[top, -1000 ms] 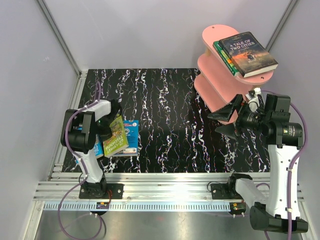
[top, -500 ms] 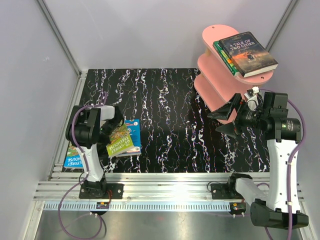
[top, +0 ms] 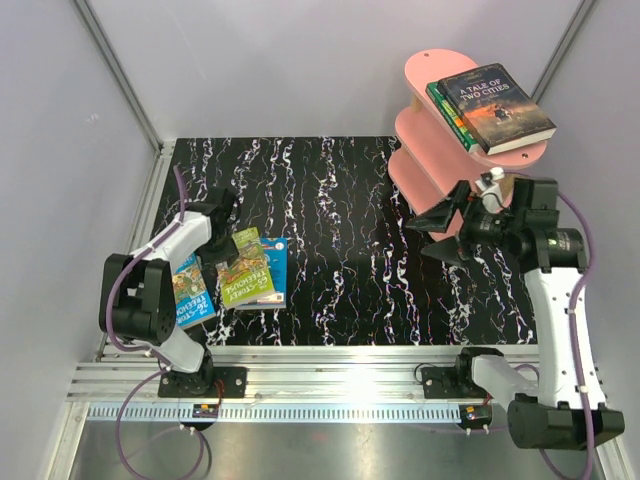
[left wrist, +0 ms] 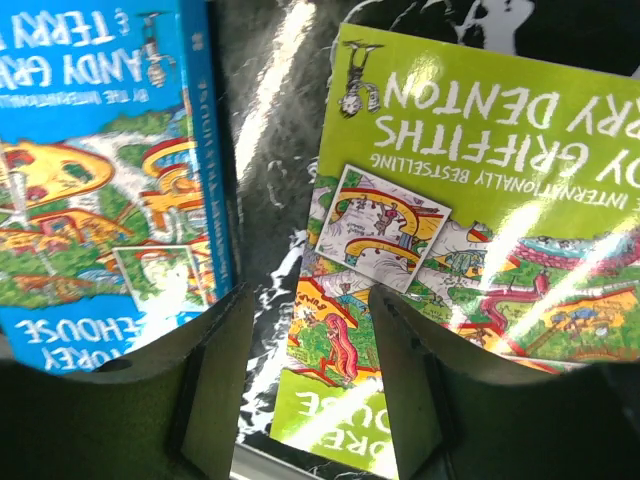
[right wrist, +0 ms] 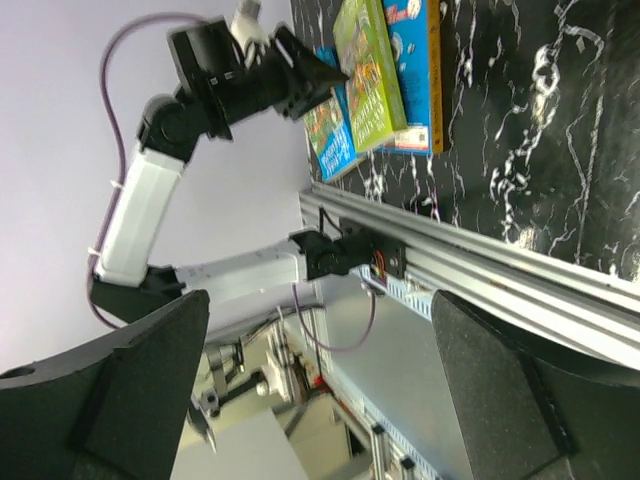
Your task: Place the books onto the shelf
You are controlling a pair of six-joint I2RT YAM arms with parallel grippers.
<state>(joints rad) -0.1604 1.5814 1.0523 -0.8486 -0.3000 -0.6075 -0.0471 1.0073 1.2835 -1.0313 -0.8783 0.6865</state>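
A green-yellow Treehouse book (top: 245, 268) (left wrist: 470, 240) lies flat on a blue book (top: 274, 277) at the mat's left. Another blue Treehouse book (top: 191, 291) (left wrist: 100, 170) lies beside them by the left rail. My left gripper (top: 222, 248) (left wrist: 310, 300) hovers open over the gap between these books, its jaws apart and holding nothing. The pink shelf (top: 430, 150) stands at the back right; the dark grey "A Tale of Two Cities" (top: 497, 106) lies on it, on a green-edged book (top: 449, 112). My right gripper (top: 436, 232) (right wrist: 320, 340) hangs wide open and empty beside the shelf's lower tiers.
A black marbled mat (top: 340, 230) covers the table. An aluminium rail (top: 330, 375) (right wrist: 470, 265) runs along the near edge. Grey walls (top: 70, 150) close in the left, back and right. The right wrist view looks across at the left arm (right wrist: 160, 190).
The left gripper let go of the green book, which dropped flat onto the blue one. The left arm stretched out, uncovering the blue book by the rail. The right gripper shifted slightly left.
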